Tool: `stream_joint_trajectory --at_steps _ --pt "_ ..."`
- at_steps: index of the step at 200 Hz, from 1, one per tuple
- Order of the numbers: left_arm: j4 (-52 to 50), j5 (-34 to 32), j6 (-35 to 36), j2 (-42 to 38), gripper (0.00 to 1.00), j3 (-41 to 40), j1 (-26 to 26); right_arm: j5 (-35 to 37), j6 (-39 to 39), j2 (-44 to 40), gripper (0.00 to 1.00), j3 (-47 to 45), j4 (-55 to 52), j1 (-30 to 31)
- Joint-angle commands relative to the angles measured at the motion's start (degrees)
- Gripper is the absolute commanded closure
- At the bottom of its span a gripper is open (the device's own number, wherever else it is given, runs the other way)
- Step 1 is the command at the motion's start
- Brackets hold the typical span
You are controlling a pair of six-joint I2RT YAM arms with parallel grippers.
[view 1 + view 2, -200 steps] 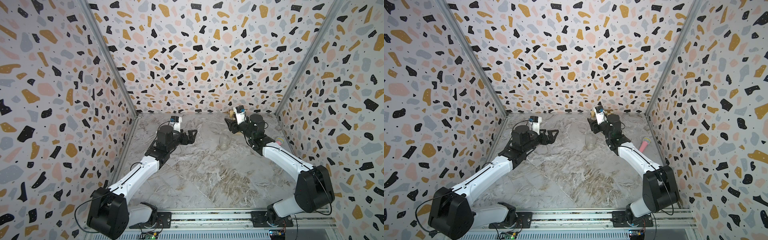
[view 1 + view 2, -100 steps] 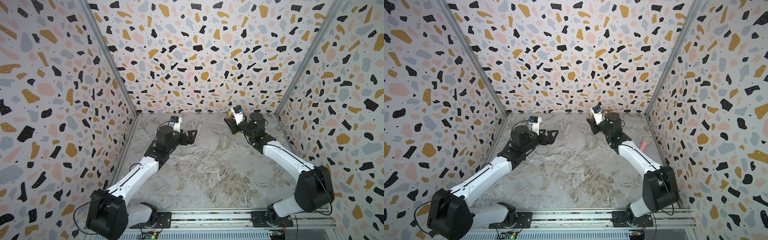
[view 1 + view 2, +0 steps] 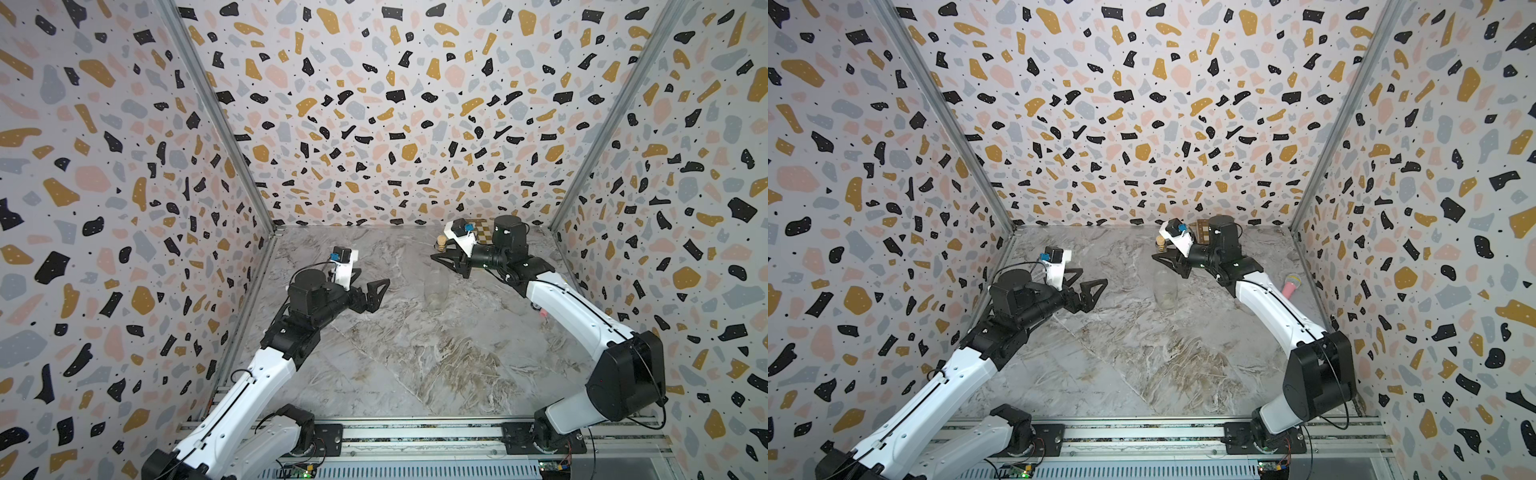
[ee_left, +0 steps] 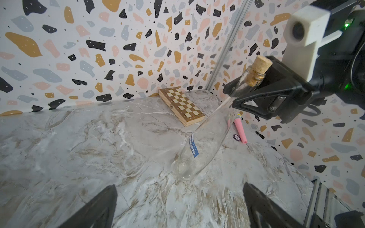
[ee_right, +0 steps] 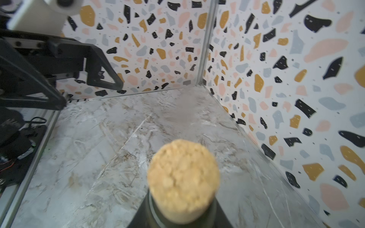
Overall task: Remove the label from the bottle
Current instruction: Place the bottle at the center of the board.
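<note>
We find the small blue rectangular label [image 4: 194, 147] with white print stuck flat along the lower body of the tall clear glass bottle [image 4: 207, 138], on the side that faces the left arm. No corner of it looks lifted. The bottle is held tilted above the grey marbled tabletop [image 4: 98, 138], towards the back and the robot's right, and its tan cork stopper [image 4: 258, 70] is in place.

The right gripper [image 4: 231, 97] has its black fingers closed round the narrow neck just under the cork, so we take it to be steadying the bottle. The left gripper [image 3: 1090, 278] hangs apart from the bottle, jaws spread fully wide with nothing in them, pointed towards the label side.

Behind the bottle a wooden chequered chessboard box [image 4: 181, 106] lies by the back wall, and a pink toy microphone [image 4: 240, 128] lies near the right wall. Neither touches the bottle as far as we can see.

We judge the task barely begun. The bottle is secured, but the peeling itself is all to do: the left gripper has yet to reach the glass, catch an edge of the label and draw it off
</note>
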Motion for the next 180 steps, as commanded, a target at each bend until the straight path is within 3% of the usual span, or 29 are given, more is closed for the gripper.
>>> stream_joint_trajectory --at_steps 1,48,103,180 --pt "0.18 2.04 0.11 -2.67 0.0 -3.0 -0.13 -10.86 -8.02 0.07 1.0 4.68 -1.63 1.42" --pt "-0.08 2.91 0.12 -6.71 0.0 -6.34 -0.14 -19.5 -16.13 4.64 1.0 10.22 -10.46 3.86" --pt "-1.71 3.38 1.71 -7.65 0.0 -6.0 -0.11 -23.2 -20.82 9.15 1.0 15.54 -18.63 4.66" --pt "1.75 3.99 1.48 -6.84 0.0 -5.86 -0.1 -21.48 -20.3 11.81 0.97 16.68 -19.72 5.87"
